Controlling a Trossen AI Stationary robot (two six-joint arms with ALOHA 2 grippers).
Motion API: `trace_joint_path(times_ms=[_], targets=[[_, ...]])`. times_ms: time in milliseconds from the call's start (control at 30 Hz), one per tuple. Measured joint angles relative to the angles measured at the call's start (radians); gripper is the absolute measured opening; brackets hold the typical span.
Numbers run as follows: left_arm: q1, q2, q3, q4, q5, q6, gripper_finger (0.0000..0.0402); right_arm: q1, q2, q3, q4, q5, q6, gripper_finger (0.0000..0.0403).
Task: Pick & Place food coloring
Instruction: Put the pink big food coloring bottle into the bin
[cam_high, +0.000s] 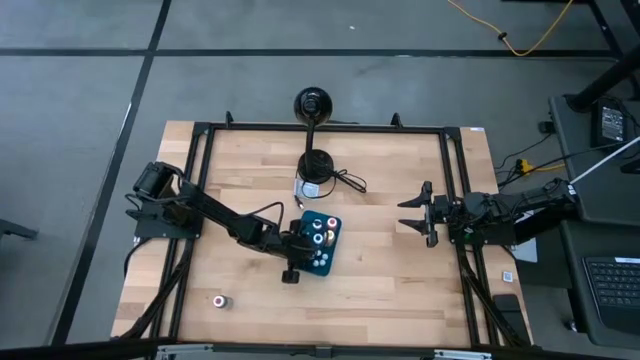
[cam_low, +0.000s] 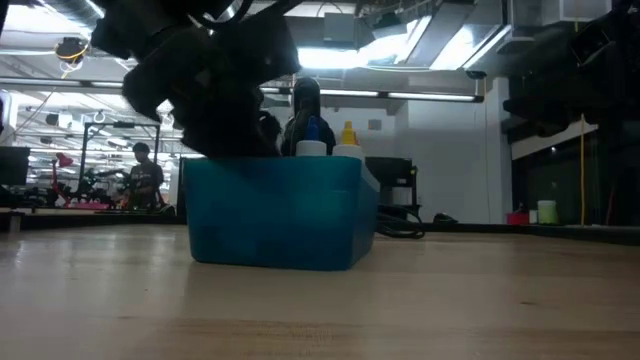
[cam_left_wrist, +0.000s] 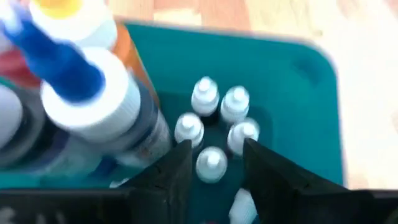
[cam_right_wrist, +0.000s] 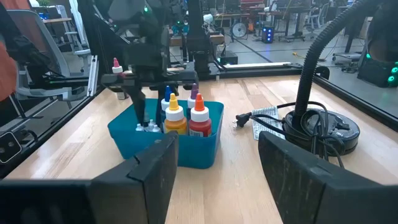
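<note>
Five tiny white-capped food coloring bottles (cam_left_wrist: 211, 163) cluster upright inside the teal rectangular plastic tray (cam_left_wrist: 298, 81); left gripper (cam_left_wrist: 214, 180) jaws slightly apart, straddling one, grip unclear. Right gripper (cam_high: 418, 213) jaws wide, empty, table's right.

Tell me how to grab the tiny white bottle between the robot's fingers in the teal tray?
Pinch its cap, coming straight down from above. The tiny bottle stands upright in the teal tray, cap up, with other tiny bottles crowding close, so only its top is free. The left gripper straddles it, fingers open.
</note>
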Motion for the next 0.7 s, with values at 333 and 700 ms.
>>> trace_joint_path(times_ms=[333, 700], targets=[[0.018, -0.056, 0.090, -0.152, 0.020, -0.065, 0.0183, 0.000, 0.000, 0.000, 0.000, 0.000, 0.000, 0.0223], [-0.017, -0.176, 0.275, -0.496, 0.024, -0.214, 0.0184, 0.000, 0.000, 0.000, 0.000, 0.006, 0.000, 0.0223]])
